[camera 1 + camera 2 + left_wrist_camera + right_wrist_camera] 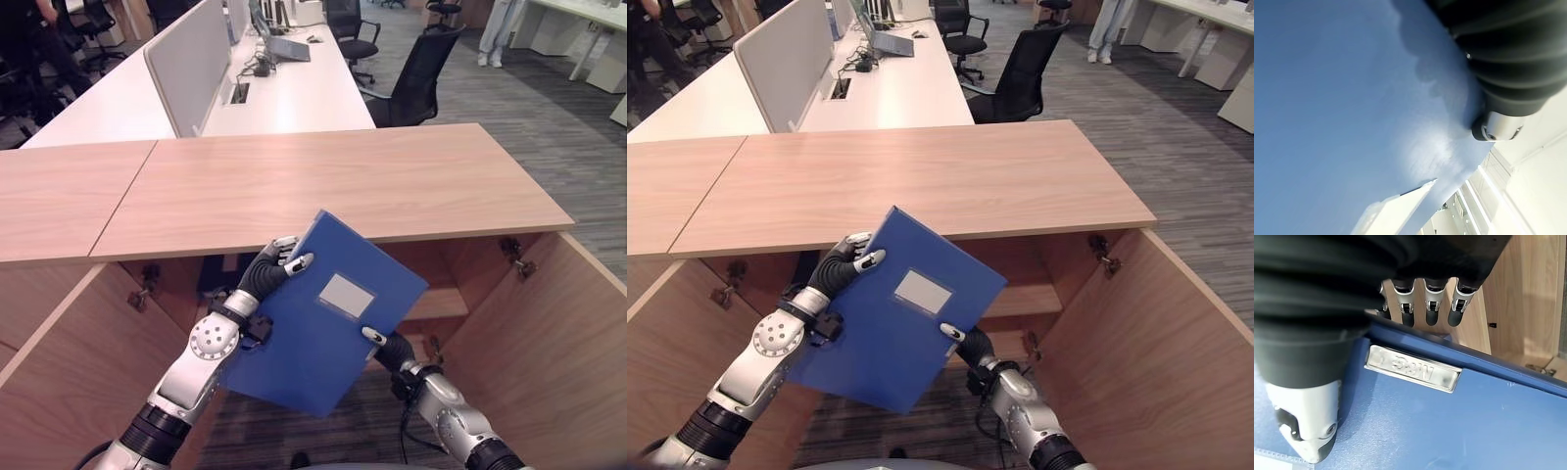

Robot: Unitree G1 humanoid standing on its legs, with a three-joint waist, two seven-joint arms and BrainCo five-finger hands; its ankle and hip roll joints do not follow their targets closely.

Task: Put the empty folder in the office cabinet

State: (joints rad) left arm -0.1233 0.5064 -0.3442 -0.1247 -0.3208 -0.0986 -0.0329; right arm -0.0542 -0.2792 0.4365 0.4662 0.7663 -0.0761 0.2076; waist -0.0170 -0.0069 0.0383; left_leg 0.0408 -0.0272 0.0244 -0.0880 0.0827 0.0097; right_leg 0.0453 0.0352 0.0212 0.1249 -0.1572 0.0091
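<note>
Folder [318, 323] held by left robot hand [269, 269], with right robot hand [390, 348] open at its edge.

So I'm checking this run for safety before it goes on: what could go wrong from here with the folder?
1. The blue folder is tilted, held at one edge by the left hand, with the right hand still open at the opposite edge; it might slip or twist loose.
2. It sits level with the cabinet top, so its upper corner could catch that edge.
3. The open cabinet door stands close by the right arm and could be bumped.
</note>
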